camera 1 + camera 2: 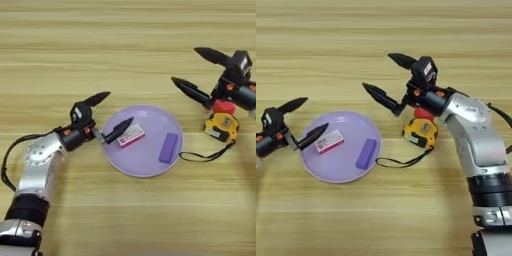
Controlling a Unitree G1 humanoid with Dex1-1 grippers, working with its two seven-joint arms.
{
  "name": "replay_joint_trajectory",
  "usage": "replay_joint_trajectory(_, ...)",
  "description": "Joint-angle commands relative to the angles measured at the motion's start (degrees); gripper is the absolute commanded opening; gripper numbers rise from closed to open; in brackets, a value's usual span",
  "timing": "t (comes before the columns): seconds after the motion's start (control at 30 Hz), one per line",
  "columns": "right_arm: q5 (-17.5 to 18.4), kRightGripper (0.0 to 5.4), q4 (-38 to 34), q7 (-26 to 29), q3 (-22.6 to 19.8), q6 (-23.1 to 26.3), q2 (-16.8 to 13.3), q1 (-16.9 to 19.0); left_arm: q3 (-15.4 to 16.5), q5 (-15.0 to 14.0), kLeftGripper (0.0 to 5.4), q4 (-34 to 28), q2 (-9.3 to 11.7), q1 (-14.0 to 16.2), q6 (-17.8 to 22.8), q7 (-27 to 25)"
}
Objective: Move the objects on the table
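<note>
A purple plate lies on the table. In it rest a white red-labelled flat box and a purple bar. My left gripper is open at the plate's left rim, its lower fingertip over the box's far edge and holding nothing. A yellow-black tape measure sits right of the plate, its black cord trailing toward the plate. A red cube peeks out just behind it, partly hidden by my right hand. My right gripper hangs open and empty, above and left of the cube.
The right arm runs down the right side of the right eye view. The left arm comes up along the lower left. Bare wood lies across the far half and the near strip of the table.
</note>
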Motion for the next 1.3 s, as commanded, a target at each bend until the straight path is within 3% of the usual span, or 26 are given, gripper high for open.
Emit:
replay_joint_trajectory(0.03,-1.04,5.40,2.19,-1.84,-1.91,-4.05,1.20,0.79,2.52,0.15,5.38,1.47,-1.62,-1.17,-2.22,4.54)
replay_joint_trajectory(0.13,-2.06,5.40,3.77,-1.41,-2.25,-7.63,1.02,2.07,3.82,0.74,5.38,3.02,-2.50,-1.97,-3.60,7.81)
replay_joint_trajectory(0.23,-1.97,5.40,6.99,2.20,-2.40,-8.62,-1.31,3.25,4.44,1.50,5.38,4.45,-2.93,-2.51,-4.65,9.93)
replay_joint_trajectory(0.47,-3.12,5.40,19.02,11.17,-3.94,-11.72,-8.26,3.81,4.07,1.74,5.38,6.98,-3.28,-2.58,-6.34,9.97)
replay_joint_trajectory(0.7,-4.46,5.40,27.63,14.67,-4.85,-15.32,-10.75,2.60,4.10,1.59,5.38,8.11,-3.19,-2.95,-6.76,9.32)
replay_joint_trajectory(0.87,-8.84,5.40,37.34,7.84,-4.53,-14.60,-9.89,-2.94,4.12,1.53,5.38,8.68,-3.26,-3.08,-6.88,8.84)
replay_joint_trajectory(1.0,-11.28,5.40,40.78,3.71,-3.38,-11.93,-8.18,-5.91,4.04,1.56,5.38,8.69,-3.33,-3.02,-6.82,8.70)
replay_joint_trajectory(1.3,-14.30,5.40,37.99,-2.81,-0.64,0.81,-5.32,-9.05,3.55,1.59,5.38,8.79,-3.88,-2.93,-6.61,8.77)
